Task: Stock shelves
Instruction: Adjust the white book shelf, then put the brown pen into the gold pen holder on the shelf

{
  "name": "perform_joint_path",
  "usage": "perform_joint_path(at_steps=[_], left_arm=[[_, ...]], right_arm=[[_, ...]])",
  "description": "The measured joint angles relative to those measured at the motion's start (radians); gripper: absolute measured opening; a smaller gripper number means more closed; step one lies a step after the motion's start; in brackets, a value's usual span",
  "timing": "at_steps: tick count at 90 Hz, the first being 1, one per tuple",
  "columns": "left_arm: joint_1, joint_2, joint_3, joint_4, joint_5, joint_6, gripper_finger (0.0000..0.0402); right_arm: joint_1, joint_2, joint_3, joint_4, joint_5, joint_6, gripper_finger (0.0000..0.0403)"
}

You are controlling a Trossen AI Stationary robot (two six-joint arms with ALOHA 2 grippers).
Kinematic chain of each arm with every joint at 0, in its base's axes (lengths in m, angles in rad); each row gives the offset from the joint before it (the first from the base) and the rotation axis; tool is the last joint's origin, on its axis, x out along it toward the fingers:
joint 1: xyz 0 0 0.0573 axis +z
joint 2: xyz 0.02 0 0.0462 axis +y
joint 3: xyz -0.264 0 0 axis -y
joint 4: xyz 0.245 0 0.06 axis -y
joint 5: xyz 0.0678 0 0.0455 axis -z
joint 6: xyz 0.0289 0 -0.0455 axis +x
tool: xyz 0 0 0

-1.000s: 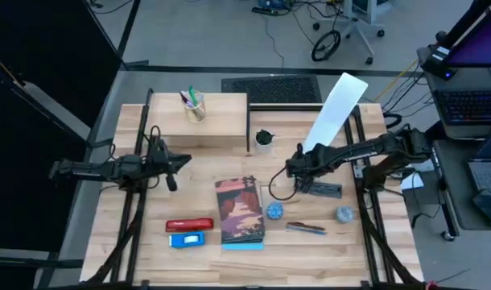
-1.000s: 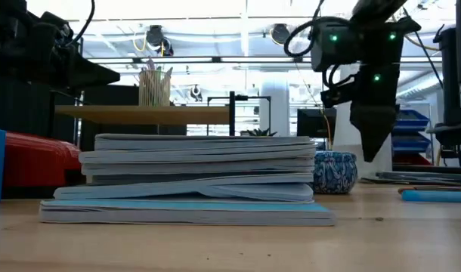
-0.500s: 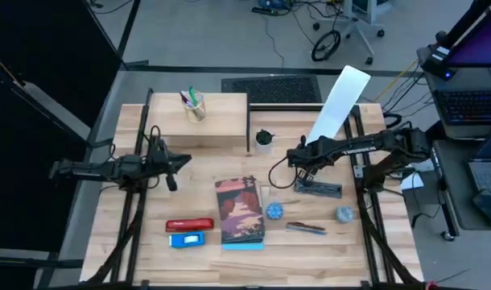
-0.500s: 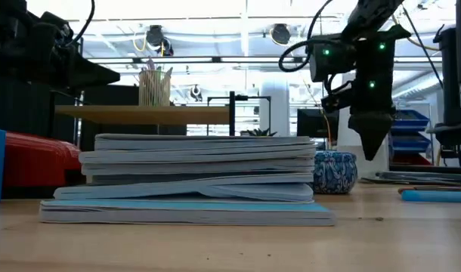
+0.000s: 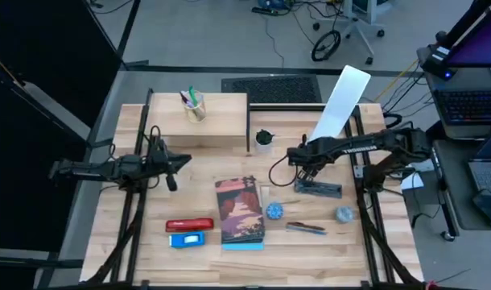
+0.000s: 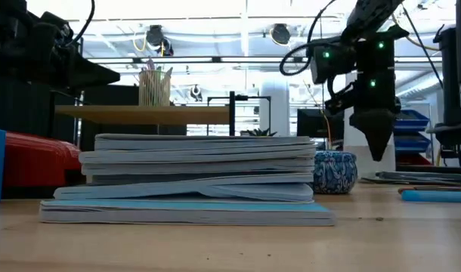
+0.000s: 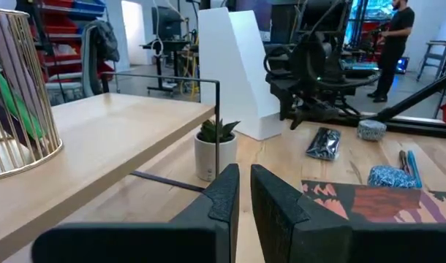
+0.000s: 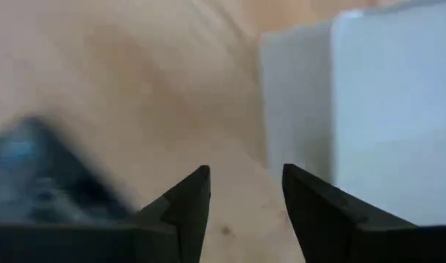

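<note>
The low wood plank shelf [image 5: 205, 121] on black legs stands at the far left and bears a wire pencil cup [image 5: 194, 105]. The white file holder [image 5: 336, 109] stands at the far right, tilted in the high view. My right gripper [image 5: 304, 169] hangs open above the bare tabletop, fingers pointing down, between the file holder [image 8: 384, 109] and a dark packet [image 5: 319, 188]; nothing is between its fingers [image 8: 245, 197]. My left gripper [image 5: 177, 167] waits shut and level at mid-left, near the shelf's front [image 7: 99, 146].
A stack of books [image 5: 240, 211] lies at centre front, with a red stapler [image 5: 189, 225] and a blue item [image 5: 187, 239] to its left. A small potted plant [image 5: 264, 139], two blue patterned round things [image 5: 274, 211] [image 5: 344, 214] and pens [image 5: 306, 229] lie around my right gripper.
My right gripper has drifted a little toward the table's far right, still near the white file holder, staying above the tabletop with its fingers pointing down.
</note>
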Motion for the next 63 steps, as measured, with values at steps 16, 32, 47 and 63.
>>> perform_joint_path(at_steps=[16, 32, 47, 63], left_arm=[[0.0, 0.0, 0.0, 0.0, 0.0, 0.0, 0.0022], [0.0, 0.0, 0.0, 0.0, 0.0, 0.0, 0.0022], [0.0, 0.0, 0.0, 0.0, 0.0, -0.002, 0.0022], [0.0, 0.0, 0.0, 0.0, 0.0, -0.001, 0.0022]], right_arm=[[0.086, -0.049, 0.067, 0.02, -0.016, 0.066, 0.0155], [0.165, -0.084, 0.094, 0.102, -0.022, 0.085, 0.0155], [0.216, -0.088, 0.095, 0.131, -0.064, 0.092, 0.017], [0.22, -0.092, 0.095, 0.066, -0.122, 0.146, 0.0219]])
